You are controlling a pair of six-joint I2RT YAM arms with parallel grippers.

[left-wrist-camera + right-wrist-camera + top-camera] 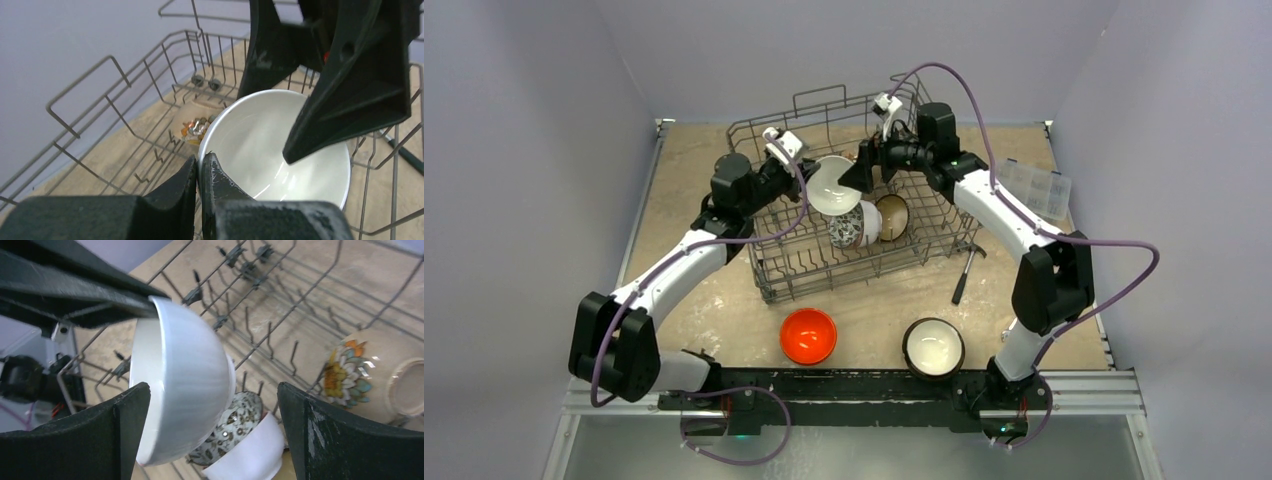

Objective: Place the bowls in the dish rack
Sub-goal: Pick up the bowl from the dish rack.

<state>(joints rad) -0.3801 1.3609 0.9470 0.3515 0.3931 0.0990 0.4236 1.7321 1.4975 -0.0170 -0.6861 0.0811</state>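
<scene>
White glazed bowl (pixel 185 375), smooth and round: my left pincer (pixel 199 162) pinches its rim; right pincer (pixel 212 390) gapes around it.

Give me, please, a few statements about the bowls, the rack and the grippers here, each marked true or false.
1. The left gripper is shut on the rim of the white bowl. True.
2. The right gripper is clamped on that bowl too. False: its jaws stand wide open on either side of it.
3. The orange bowl sits in the dish rack. False: it stands on the table, in front of the rack.
4. A patterned bowl lies in the rack below the white bowl. True.
5. A hammer lies on the table beside the rack. True.
</scene>
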